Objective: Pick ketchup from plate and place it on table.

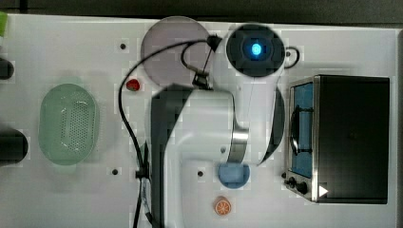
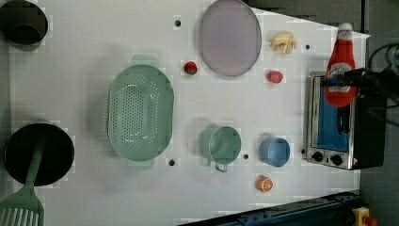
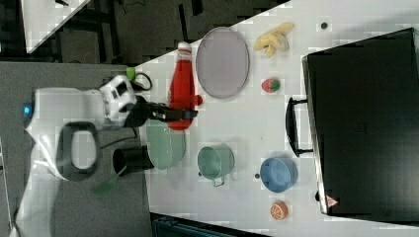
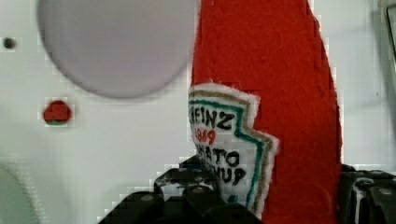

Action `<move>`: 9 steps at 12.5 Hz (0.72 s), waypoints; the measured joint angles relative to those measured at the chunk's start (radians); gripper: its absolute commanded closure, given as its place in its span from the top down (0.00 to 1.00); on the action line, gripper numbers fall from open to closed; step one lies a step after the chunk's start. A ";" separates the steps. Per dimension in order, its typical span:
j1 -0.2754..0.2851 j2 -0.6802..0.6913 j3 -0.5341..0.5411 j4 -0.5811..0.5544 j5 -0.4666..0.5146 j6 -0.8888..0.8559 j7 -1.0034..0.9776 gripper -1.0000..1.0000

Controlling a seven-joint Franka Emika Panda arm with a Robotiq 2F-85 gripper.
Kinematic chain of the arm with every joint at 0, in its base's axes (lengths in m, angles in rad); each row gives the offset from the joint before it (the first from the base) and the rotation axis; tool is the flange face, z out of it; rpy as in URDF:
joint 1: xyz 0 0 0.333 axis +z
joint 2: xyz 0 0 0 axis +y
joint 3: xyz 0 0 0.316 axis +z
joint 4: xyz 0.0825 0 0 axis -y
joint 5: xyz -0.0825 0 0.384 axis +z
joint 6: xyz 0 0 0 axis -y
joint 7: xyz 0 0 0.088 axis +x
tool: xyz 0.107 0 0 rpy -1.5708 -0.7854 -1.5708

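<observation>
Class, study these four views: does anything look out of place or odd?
Yes: the ketchup is not resting on anything. The claw grips the bottle around its lower body and holds it in the air, clear of the bare plate. Everything else sits normally on the table.

**Ketchup held aloft, plate bare**

The ketchup (image 3: pixel 182 89) is a soft red fabric bottle with a white cap and a white stitched label edged in green and tan. It is clamped low on its body in the gripper (image 3: pixel 184 114), raised off the white surface (image 2: pixel 94 52). In the right view it sits at 9 o'clock of the plate (image 3: pixel 222 61). The plate is a flat, round, greyish-lilac disc lying on the surface, with nothing on it.
</observation>
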 measured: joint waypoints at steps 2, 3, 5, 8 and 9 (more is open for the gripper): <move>-0.005 -0.013 -0.005 -0.127 0.009 0.105 0.021 0.63; -0.008 -0.010 -0.006 -0.189 0.014 0.154 0.021 0.63; -0.012 0.000 -0.001 -0.303 0.009 0.255 0.026 0.63; -0.016 0.056 -0.002 -0.396 0.017 0.388 0.027 0.63; -0.016 0.089 -0.002 -0.402 0.012 0.425 0.027 0.63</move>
